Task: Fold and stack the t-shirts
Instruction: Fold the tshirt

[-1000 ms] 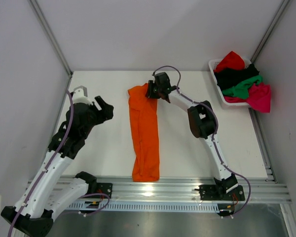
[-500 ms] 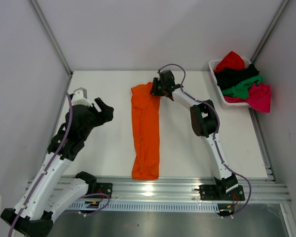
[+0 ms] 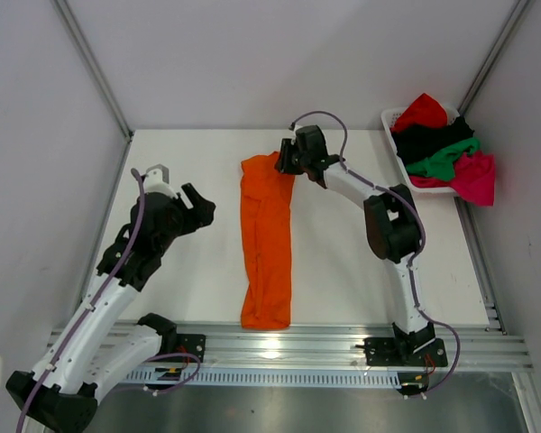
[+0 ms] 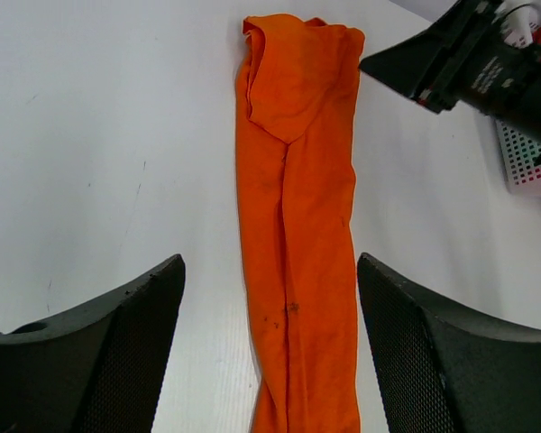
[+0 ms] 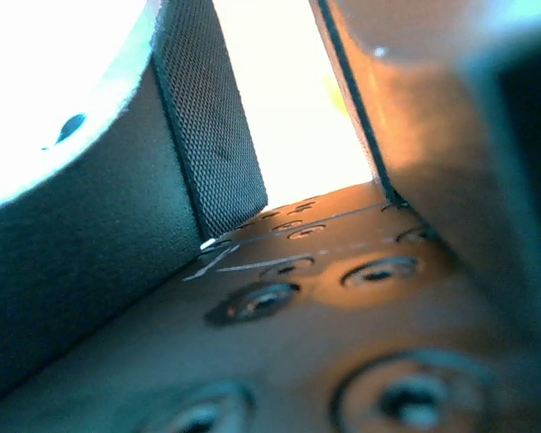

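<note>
An orange t-shirt point(image 3: 266, 244) lies folded into a long narrow strip down the middle of the table, also seen in the left wrist view point(image 4: 298, 198). My right gripper point(image 3: 285, 163) is at its far right corner, jaws part open at the cloth edge; its own view shows only fingers point(image 5: 207, 153) and orange glare. My left gripper point(image 3: 198, 200) hovers open to the left of the strip, with nothing between its fingers point(image 4: 135, 334). Red point(image 3: 421, 110), black point(image 3: 424, 140), green point(image 3: 446, 159) and magenta-pink point(image 3: 476, 177) t-shirts are heaped in the basket.
A white slatted basket point(image 3: 389, 117) stands at the table's far right corner. Metal rails point(image 3: 343, 347) run along the near edge by the arm bases. White walls close in the table on three sides.
My right gripper has shifted right and further away, and the strip's far end has followed it slightly to the right. My left gripper has edged a little to the right.
</note>
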You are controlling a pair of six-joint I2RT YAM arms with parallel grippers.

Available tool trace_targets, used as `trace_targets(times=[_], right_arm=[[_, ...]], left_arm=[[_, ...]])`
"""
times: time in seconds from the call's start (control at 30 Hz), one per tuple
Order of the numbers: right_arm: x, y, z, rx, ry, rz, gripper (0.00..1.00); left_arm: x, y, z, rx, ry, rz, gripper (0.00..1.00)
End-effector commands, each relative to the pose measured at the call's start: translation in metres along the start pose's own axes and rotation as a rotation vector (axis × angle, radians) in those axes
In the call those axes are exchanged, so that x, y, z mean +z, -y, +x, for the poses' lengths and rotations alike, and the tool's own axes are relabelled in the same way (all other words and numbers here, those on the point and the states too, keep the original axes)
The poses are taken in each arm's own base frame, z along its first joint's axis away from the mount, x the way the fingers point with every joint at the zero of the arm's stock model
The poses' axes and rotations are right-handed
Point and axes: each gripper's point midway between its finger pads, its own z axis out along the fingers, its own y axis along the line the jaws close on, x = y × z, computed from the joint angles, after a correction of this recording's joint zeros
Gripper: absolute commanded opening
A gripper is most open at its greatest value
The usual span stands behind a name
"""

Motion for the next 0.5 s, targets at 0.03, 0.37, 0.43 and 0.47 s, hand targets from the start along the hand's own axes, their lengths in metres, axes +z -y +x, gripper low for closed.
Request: trace_targets(times=[0.03, 0.37, 0.43, 0.47], right_arm=[[-0.054, -0.052, -0.071, -0.052, 0.184, -0.094, 0.37], [-0.115, -0.066, 0.013, 0.076, 0.050, -0.214, 0.37], [-0.136, -0.077, 0.023, 0.141, 0.044, -0.302, 0.37], [-0.140, -0.067, 0.059, 0.177, -0.019, -0.308, 0.37]], left_arm=[[0.004, 0.009, -0.002, -0.029, 0.008, 0.046, 0.79], [0.009, 0.003, 0.009, -0.014, -0.037, 0.015, 0.79], [0.014, 0.003, 0.031, -0.046, -0.102, 0.038, 0.79], [0.016, 0.007, 0.035, -0.062, -0.115, 0.057, 0.78]])
